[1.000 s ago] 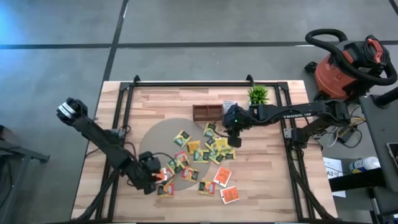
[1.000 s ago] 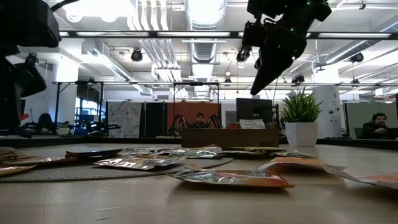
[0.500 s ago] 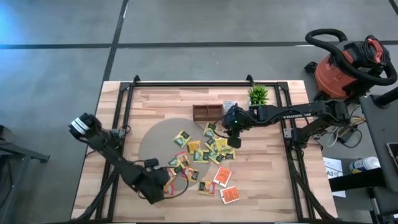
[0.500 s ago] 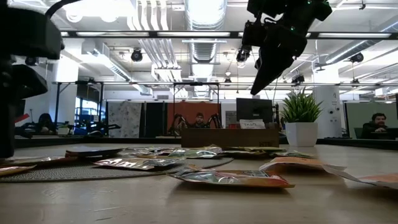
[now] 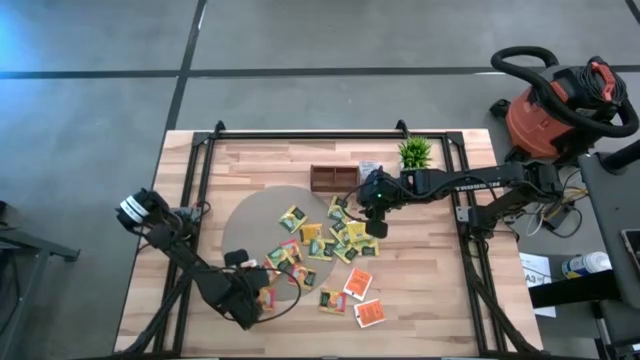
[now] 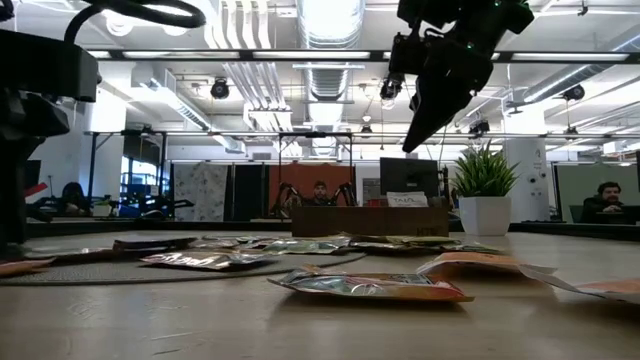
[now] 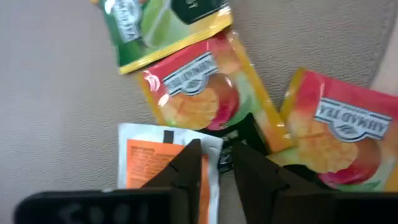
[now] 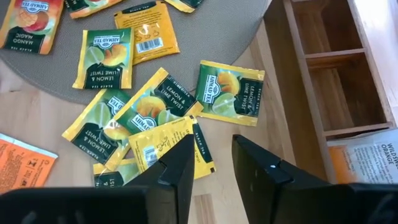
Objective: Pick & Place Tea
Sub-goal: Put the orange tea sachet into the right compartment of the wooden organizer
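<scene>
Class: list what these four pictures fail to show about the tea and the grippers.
- Left wrist view: whether the left gripper pinches the white-orange sachet; the fingers cover its edge.
- Right wrist view: the tray is cut off by the edge.
- Low view: the sachets lie edge-on, flavours unreadable.

Left claw (image 5: 262, 296) narrowed, lowered at mat edge.

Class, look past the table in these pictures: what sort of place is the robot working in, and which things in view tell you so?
Probably an open-plan lab or workshop. The low view shows bare ceiling ducts and strip lights, with a seated person behind. From above, a red shop vacuum stands on the grey concrete floor beside the wooden table.
</scene>
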Robot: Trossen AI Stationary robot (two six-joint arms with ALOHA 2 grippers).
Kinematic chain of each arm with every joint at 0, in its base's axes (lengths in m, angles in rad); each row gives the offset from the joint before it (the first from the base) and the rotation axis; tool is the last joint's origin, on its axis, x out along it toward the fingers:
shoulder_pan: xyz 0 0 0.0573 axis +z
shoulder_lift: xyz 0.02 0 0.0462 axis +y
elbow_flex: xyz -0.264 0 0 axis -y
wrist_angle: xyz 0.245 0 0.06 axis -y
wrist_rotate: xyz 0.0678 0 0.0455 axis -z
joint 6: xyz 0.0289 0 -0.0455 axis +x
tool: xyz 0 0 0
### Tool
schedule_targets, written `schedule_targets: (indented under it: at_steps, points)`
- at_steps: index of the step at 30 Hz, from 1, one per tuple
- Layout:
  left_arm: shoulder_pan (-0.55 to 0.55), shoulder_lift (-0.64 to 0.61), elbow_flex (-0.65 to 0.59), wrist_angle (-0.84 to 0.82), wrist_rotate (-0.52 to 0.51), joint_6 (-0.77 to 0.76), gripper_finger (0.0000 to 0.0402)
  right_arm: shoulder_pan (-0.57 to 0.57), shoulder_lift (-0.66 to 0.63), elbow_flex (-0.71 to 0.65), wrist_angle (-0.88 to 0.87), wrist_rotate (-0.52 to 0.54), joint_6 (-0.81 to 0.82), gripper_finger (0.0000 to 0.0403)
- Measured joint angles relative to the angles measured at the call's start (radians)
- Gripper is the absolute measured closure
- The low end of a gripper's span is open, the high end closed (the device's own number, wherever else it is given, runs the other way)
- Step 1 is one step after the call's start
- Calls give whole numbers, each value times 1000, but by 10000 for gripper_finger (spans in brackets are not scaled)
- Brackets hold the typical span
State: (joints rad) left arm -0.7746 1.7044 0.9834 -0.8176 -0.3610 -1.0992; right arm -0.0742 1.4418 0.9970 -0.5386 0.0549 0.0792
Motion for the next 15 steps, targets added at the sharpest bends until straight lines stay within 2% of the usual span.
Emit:
schedule_targets:
  at_steps: [6,12,15]
  points:
    - [2,-9,-2,-43,0,1,391,0,0,0,20,0,0,305]
    - [14,-108,5,-55,-19,-25,401,0,0,0,61,0,0,303]
    - [21,-195,5,-101,-82,-63,401,-1,0,0,82,0,0,303]
